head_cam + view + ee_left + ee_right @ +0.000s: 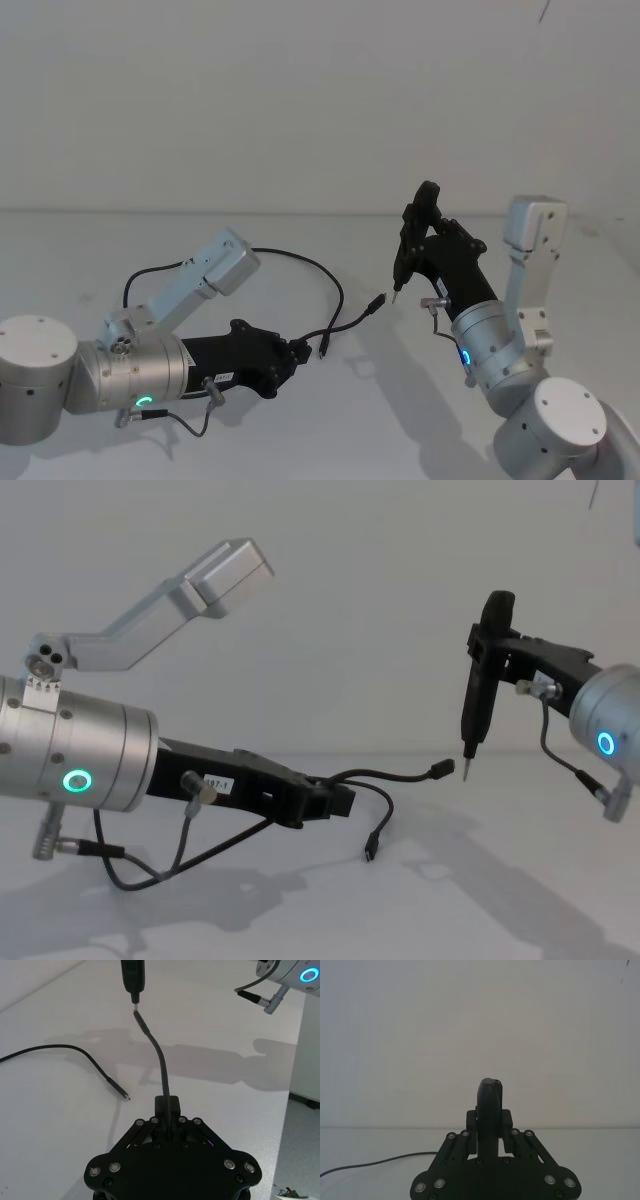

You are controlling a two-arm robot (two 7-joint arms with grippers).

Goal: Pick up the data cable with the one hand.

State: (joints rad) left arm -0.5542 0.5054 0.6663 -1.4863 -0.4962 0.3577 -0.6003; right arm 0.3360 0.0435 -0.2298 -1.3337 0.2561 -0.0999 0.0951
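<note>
Data cable [161, 1062] clamped near one plug by left gripper [166, 1110], lifted off desk [300, 440]; light, floppy, probably slippery, other plug dangling. Pen tool [484, 680] clamped by right gripper [500, 645].

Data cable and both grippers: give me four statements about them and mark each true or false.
1. The left gripper is shut on the data cable. True.
2. The right gripper holds nothing. False: it is shut on a pen-shaped tool.
3. One plug of the cable sticks out toward the tool's metal tip. True.
4. The whole cable lies flat on the table. False: the held stretch is off the table.
</note>
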